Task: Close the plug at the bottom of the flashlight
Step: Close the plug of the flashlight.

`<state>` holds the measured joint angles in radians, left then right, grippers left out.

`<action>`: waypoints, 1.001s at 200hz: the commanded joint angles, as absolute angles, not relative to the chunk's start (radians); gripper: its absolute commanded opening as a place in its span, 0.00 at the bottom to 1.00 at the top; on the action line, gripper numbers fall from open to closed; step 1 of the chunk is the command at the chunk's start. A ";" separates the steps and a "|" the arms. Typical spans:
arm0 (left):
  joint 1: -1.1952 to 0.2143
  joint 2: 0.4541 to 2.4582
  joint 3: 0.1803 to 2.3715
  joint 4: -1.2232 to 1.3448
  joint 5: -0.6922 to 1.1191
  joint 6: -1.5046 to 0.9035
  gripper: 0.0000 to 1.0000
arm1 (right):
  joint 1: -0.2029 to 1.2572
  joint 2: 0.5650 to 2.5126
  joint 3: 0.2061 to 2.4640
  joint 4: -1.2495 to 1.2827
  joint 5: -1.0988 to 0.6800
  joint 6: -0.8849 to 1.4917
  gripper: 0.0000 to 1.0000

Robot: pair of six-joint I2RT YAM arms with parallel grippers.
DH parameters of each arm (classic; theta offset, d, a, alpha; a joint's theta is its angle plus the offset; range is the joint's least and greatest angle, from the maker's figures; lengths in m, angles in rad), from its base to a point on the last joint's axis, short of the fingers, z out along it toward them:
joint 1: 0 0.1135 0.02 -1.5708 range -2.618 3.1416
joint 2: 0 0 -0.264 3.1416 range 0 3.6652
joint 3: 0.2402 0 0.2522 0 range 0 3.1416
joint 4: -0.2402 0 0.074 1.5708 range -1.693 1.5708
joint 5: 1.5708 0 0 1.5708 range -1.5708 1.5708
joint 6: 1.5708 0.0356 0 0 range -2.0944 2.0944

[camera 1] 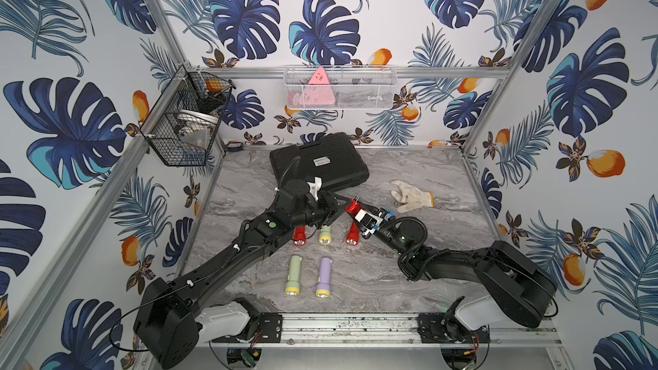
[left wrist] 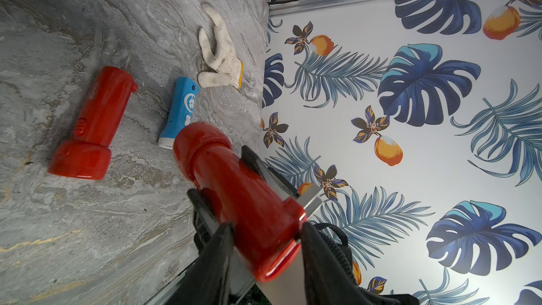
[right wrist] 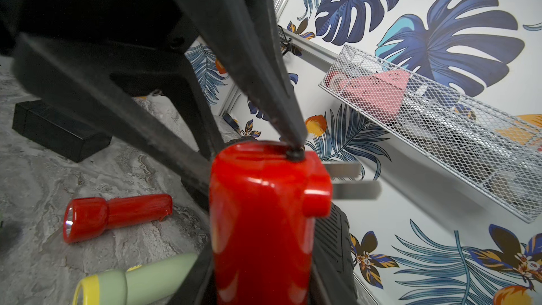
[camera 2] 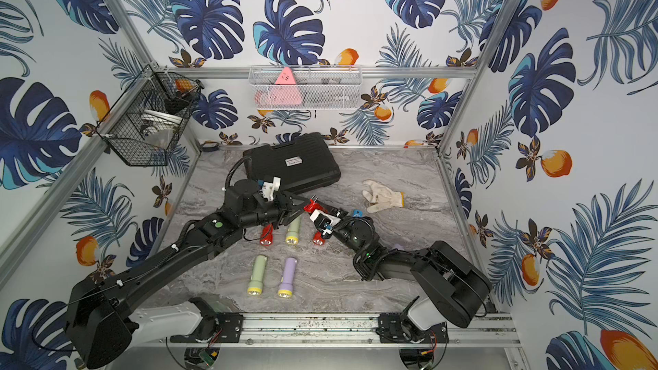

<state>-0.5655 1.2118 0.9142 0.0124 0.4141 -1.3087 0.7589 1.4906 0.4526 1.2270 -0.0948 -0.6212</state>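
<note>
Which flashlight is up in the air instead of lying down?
The red flashlight held in the right claw, its metal prongs sticking out. All the other flashlights lie flat on the table.

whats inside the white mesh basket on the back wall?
A pink triangular item leans in the white mesh basket, its tip near the rim. Darker shapes lie beside it, but the mesh hides too much to identify them.

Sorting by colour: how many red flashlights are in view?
3: one red flashlight in the right gripper, two more on the table, flanking a pale green flashlight. Arms may hide others.
</note>
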 commanded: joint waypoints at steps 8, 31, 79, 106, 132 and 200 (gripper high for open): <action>-0.573 1.214 0.924 0.046 0.438 -1.303 0.52 | 0.763 1.485 0.463 1.267 -0.135 -0.632 0.00; -0.573 1.212 0.935 0.026 0.431 -1.292 0.59 | 0.764 1.491 0.461 1.268 -0.138 -0.628 0.00; -0.574 1.219 0.921 0.053 0.436 -1.299 0.45 | 0.763 1.480 0.465 1.259 -0.141 -0.626 0.00; -0.576 1.221 0.908 0.071 0.436 -1.305 0.40 | 0.764 1.471 0.466 1.248 -0.142 -0.631 0.00; -0.577 1.229 0.905 0.083 0.442 -1.302 0.36 | 0.764 1.459 0.474 1.217 -0.147 -0.637 0.00; -0.578 1.228 0.891 0.096 0.451 -1.309 0.09 | 0.764 1.461 0.485 1.227 -0.131 -0.631 0.00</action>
